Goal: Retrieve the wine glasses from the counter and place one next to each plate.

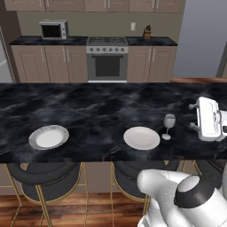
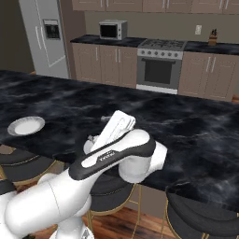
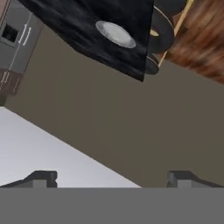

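My arm [image 2: 70, 186] is glossy white, built of fat rounded links — one capped with a dark grey dome [image 1: 197, 195] at the joint, another wearing a black band with small white lettering I can't read. The hand [image 1: 208, 119] is a boxy white block, and the gripper [image 3: 111, 178] ends in two small dark, squared finger tips [image 3: 43, 178].

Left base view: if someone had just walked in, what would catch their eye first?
Probably the black marble island running across the view, with two white plates on it: the left plate stands alone, while the right plate has a wine glass upright just to its right. Next, the open gripper at the island's right end, apart from the glass and holding nothing.
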Robot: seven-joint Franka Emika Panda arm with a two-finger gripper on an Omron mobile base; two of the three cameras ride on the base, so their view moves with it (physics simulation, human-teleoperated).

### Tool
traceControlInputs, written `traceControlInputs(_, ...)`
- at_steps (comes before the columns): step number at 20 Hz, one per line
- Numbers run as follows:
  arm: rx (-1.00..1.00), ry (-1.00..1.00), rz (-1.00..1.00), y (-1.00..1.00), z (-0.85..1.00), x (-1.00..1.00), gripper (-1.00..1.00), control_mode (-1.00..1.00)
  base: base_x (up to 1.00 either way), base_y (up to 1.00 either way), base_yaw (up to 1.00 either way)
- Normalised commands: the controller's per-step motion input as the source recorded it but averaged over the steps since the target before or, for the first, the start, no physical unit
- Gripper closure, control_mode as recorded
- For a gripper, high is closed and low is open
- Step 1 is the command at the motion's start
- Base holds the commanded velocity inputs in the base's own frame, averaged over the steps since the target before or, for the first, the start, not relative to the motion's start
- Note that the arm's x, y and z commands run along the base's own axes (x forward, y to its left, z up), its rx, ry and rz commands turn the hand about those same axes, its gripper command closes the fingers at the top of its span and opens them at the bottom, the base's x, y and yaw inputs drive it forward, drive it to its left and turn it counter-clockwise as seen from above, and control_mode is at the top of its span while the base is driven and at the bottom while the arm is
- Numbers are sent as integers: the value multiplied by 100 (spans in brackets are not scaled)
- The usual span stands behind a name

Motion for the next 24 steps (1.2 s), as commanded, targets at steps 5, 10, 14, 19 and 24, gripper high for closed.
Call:
traceControlInputs(5, 1, -28, 10, 44, 66, -58, -100, 100, -20, 8, 2)
traceControlInputs(10, 0, 0, 0, 0, 0, 0, -100, 100, -100, 20, 3)
traceControlInputs(14, 0, 0, 0, 0, 0, 0, -100, 100, -100, 1, 0)
traceControlInputs(19, 0, 0, 0, 0, 0, 0, -100, 100, -93, -52, -28)
traceControlInputs(24, 0, 0, 0, 0, 0, 0, -100, 100, -20, -73, -49)
